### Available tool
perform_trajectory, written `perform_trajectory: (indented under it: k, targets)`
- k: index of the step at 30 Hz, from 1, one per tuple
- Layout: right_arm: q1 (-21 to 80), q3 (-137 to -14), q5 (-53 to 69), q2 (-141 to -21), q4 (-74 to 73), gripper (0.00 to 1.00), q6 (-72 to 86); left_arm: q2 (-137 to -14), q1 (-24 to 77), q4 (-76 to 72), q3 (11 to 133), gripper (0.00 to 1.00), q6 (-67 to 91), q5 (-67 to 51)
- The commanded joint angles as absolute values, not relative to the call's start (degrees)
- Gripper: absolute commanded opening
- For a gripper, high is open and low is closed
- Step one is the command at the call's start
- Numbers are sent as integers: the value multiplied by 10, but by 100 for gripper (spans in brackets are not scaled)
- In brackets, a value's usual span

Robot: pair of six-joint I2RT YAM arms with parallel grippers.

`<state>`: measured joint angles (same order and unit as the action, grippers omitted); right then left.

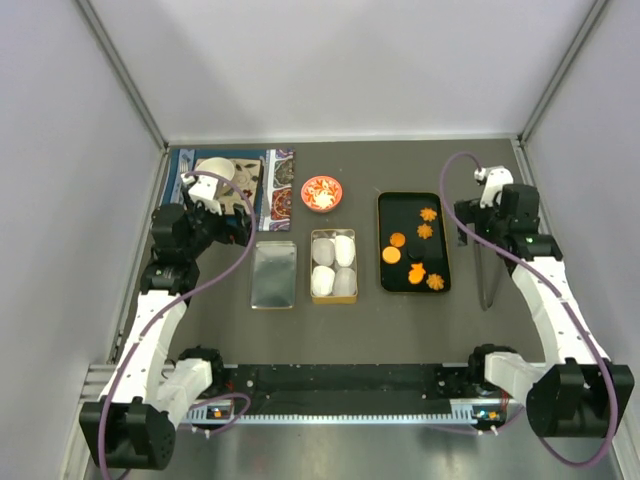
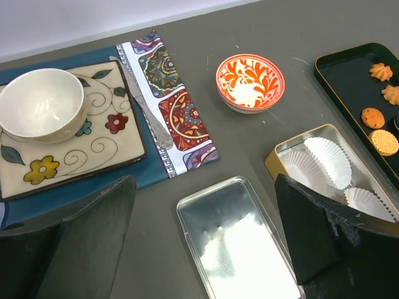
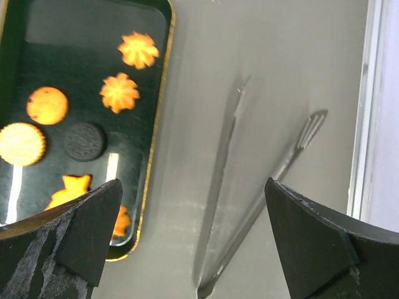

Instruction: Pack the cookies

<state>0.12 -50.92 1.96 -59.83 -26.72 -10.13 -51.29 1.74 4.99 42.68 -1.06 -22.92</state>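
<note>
- Seven small flat cookies (image 1: 397, 239) are counted in the right wrist view: two orange flowers, two round discs, one black round one (image 3: 84, 141), and two orange pieces partly hidden by a jaw.
- All of them are laid loose in the black rectangular tray with a gold rim (image 1: 400, 210), on the right part of the dark grey table (image 1: 400, 330).
- Just left of the tray, a gold rectangular tin (image 1: 312, 265) is stood, filled with white fluted paper cups (image 1: 345, 250); no cookie is seen in it.
- Beside the tin's left side, a shiny silver rectangular lid (image 1: 273, 274) is laid flat.
- Behind the tin, a red-and-white patterned round dish (image 1: 321, 193) is placed.
- At the far left, a blue patterned placemat (image 1: 278, 190) is spread, bearing a square flowered plate (image 2: 37, 168), a white bowl (image 2: 40, 103) and a metal knife (image 2: 149, 112).
- The left jaws are held wide apart over the placemat's near right corner, with nothing between them.
- The right jaws are likewise spread wide and empty, above a pair of metal tongs (image 3: 219, 180) laid on the table right of the tray.
</note>
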Motion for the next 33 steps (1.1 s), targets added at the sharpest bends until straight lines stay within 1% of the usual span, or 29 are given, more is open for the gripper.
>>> perform_trajectory:
  k: [1,9,17,33]
  targets:
    - [-39,-534,-7,-605,-306,98,-117,-511,20,44,421,99,-29,-233]
    - [-119,-535,26,-676,-369,98,-132,-516,20,40,409,99,-28,-244]
    - [-131,-510,14,-715,-381,98,-124,-524,20,38,412,99,-28,-248]
    - [-180,-494,52,-749,-381,96,-128,-513,21,59,410,99,-28,-239]
